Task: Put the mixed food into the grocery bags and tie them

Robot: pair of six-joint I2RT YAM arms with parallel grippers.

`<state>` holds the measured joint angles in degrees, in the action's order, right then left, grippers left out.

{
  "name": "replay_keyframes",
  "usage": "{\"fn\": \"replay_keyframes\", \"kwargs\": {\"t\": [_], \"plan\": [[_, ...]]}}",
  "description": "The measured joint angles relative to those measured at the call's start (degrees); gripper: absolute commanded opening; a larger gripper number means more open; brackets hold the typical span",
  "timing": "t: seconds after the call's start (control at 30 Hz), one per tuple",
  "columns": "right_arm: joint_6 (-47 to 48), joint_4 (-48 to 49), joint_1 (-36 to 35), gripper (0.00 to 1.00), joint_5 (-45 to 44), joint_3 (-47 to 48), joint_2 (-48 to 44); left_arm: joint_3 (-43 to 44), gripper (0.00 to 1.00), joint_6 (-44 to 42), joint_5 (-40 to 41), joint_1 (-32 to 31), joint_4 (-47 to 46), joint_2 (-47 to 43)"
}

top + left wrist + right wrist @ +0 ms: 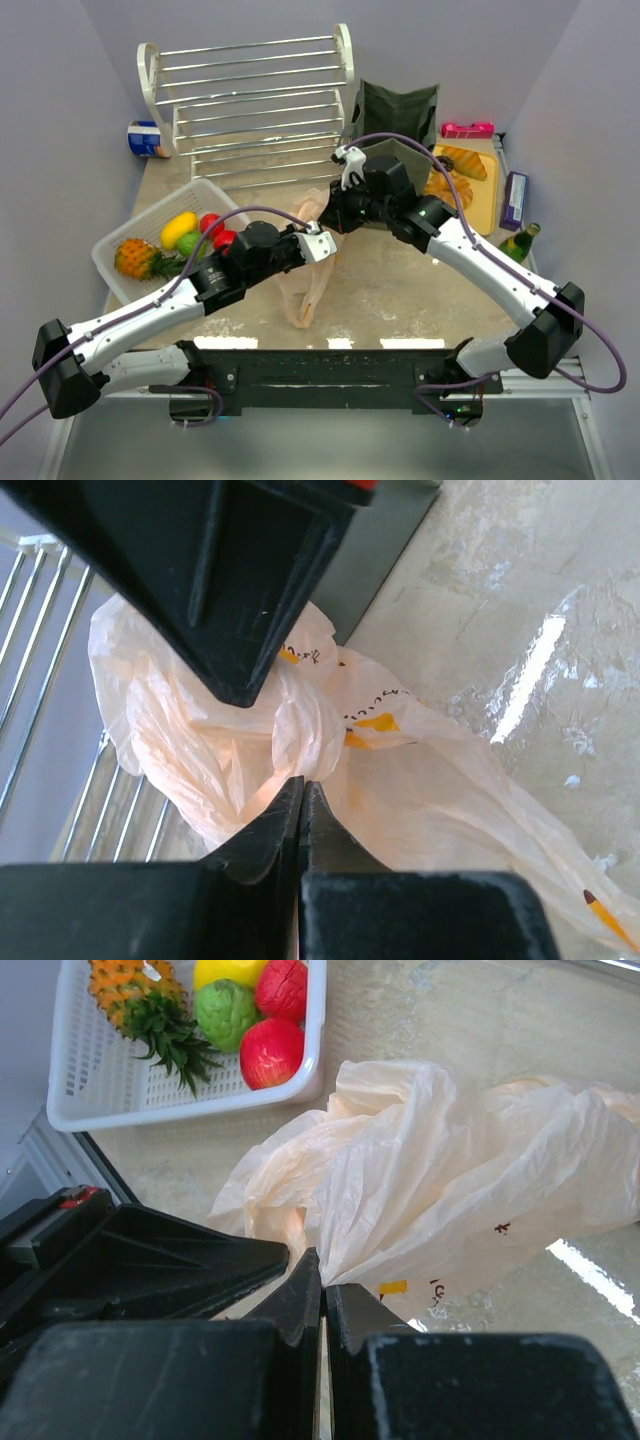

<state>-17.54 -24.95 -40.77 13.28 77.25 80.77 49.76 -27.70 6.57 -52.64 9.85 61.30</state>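
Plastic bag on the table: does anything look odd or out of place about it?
Yes. The plastic bag lies crumpled and limp, seemingly empty, though the left gripper and right gripper are both pinched shut on its film. The fruit sits in the white basket, none visibly bagged.

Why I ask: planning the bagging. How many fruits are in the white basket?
5, all in the white basket: a pineapple, a yellow fruit and green fruit beside it, then two red fruits. More may be hidden beneath.

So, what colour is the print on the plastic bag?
Orange with dark lettering; the plastic bag shows it best in the left wrist view.
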Motion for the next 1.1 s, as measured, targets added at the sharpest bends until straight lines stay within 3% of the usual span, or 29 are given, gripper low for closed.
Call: {"fn": "replay_keyframes", "kwargs": {"t": [0.1, 0.2, 0.23, 0.27, 0.33, 0.37, 0.5, 0.6, 0.77, 1.1], "plan": [[0.04, -0.59, 0.11, 0.0, 0.02, 0.0, -0.63, 0.0, 0.0, 0.74, 0.57, 0.0, -0.76, -0.02], [0.33, -1.27, 0.28, 0.22, -0.02, 0.0, -1.68, 0.0, 0.0, 2.8, 0.46, 0.2, -1.53, -0.15], [0.26, -1.44, 0.31, 0.39, -0.04, 0.0, -2.05, 0.04, 0.0, 3.58, 0.11, 0.39, -1.62, -0.2], [0.46, -1.64, 0.35, 0.48, -0.2, -0.02, -2.6, 0.28, 0.0, 4.7, -0.28, 0.7, -1.42, -0.22], [0.59, -1.79, 0.42, 0.57, -0.59, -0.04, -3.93, 1.11, 0.0, 6.71, -1.22, 2.14, -0.98, -0.22], [0.66, -1.92, 0.5, 0.68, -0.85, -0.09, -4.74, 1.84, 0.0, 8.15, -1.99, 3.3, -0.81, -0.2], [0.35, -2.49, 1.07, 0.86, -4.09, -1.77, -9.29, 4.26, 0.0, 14.49, -3.93, 7.82, -2.19, -0.13], [-0.63, -2.49, 1.44, 0.86, -7.52, -5.64, -14.73, 4.92, 0.0, 19.3, -6.67, 9.73, -3.08, 0.0], [-1.88, -0.39, 1.42, 0.72, -10.56, -14.53, -21.4, 4.96, 0.0, 26.49, -13.35, 12.61, -4.59, 0.11], [-6.69, 16.59, -13.88, 0.48, -16.02, -25.7, -14.71, 2.99, 0.0, 40.89, -25.46, 18.71, -14.1, -1.44]]}}
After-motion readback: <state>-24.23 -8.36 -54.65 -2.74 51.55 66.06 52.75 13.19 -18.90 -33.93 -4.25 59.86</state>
